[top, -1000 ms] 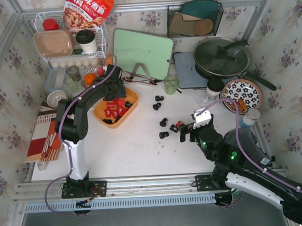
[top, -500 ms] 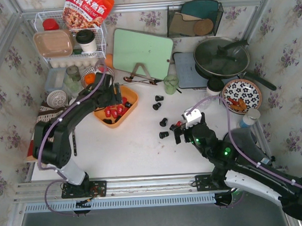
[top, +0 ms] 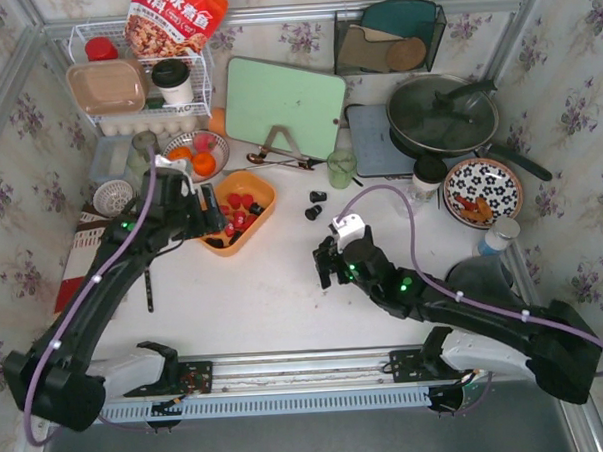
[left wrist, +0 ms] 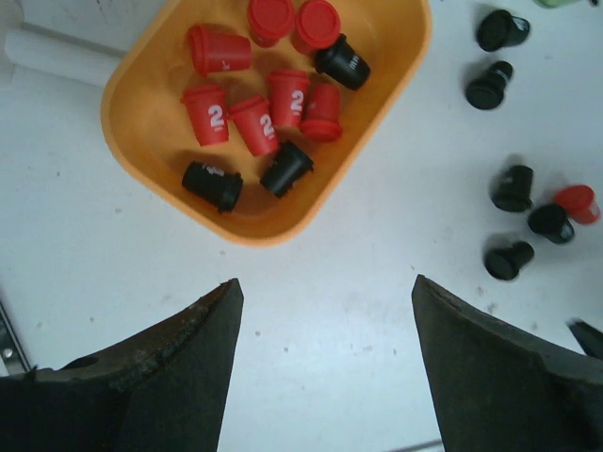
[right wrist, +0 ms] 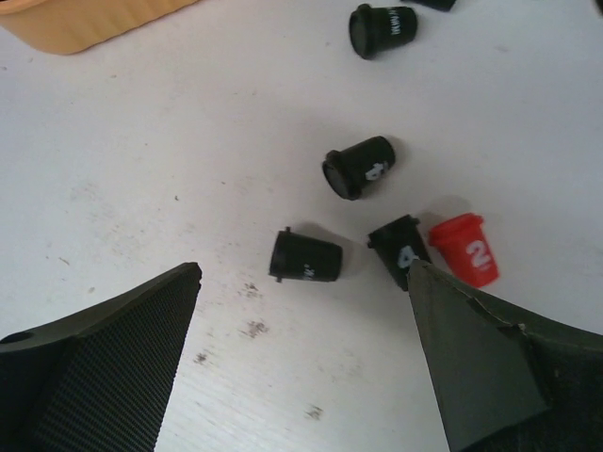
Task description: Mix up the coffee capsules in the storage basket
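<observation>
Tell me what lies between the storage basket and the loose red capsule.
A few black capsules on their sides near the red capsule, then bare table up to the storage basket; the left wrist view shows it.

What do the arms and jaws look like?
Both the left arm and right arm are black, each trailed by a lilac cable and topped with a white wrist block. Green lights glow on the right one. The jaws are dark wedges, ribbed on the right.

Bright even light, soft shadows, sharp focus.
</observation>
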`<action>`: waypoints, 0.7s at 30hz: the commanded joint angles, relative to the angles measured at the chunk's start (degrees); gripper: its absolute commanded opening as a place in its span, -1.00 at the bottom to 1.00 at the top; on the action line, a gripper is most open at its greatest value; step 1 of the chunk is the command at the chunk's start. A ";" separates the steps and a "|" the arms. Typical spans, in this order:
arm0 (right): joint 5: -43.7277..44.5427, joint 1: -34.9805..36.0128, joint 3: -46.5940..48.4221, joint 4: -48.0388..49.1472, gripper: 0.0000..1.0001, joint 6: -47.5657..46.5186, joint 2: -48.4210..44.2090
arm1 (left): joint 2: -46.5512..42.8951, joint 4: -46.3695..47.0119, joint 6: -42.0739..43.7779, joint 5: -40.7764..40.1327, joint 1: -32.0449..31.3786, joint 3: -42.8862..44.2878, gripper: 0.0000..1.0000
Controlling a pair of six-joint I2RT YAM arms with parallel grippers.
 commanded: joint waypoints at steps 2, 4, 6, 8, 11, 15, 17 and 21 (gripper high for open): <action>-3.56 0.11 -0.48 9.72 0.99 5.55 6.33 | -7.62 -7.52 3.15 3.78 0.10 -0.35 0.50; -3.69 0.12 -0.61 10.65 0.98 5.88 9.53 | -9.88 -8.22 4.75 4.12 0.10 -0.59 0.51; -2.92 0.09 -0.66 11.32 0.95 5.75 11.83 | -11.29 -8.87 6.82 3.86 0.11 -0.81 0.51; -1.73 0.12 -0.57 11.49 0.91 5.52 13.85 | -11.87 -9.37 8.50 2.88 0.12 -1.03 0.51; -1.06 0.12 -0.64 12.21 0.84 5.12 16.17 | -11.43 -10.67 9.96 0.85 0.10 -0.93 0.51; -0.11 0.11 -0.80 13.31 0.74 5.73 18.76 | -10.59 -11.89 9.87 2.09 1.73 -0.20 0.51; 0.01 0.11 -0.80 13.85 0.70 6.30 20.17 | -10.65 -12.59 10.07 3.24 3.10 0.47 0.51; 0.32 0.02 -0.80 15.13 0.63 7.43 22.52 | -12.04 -11.03 8.61 6.52 6.62 -1.62 0.51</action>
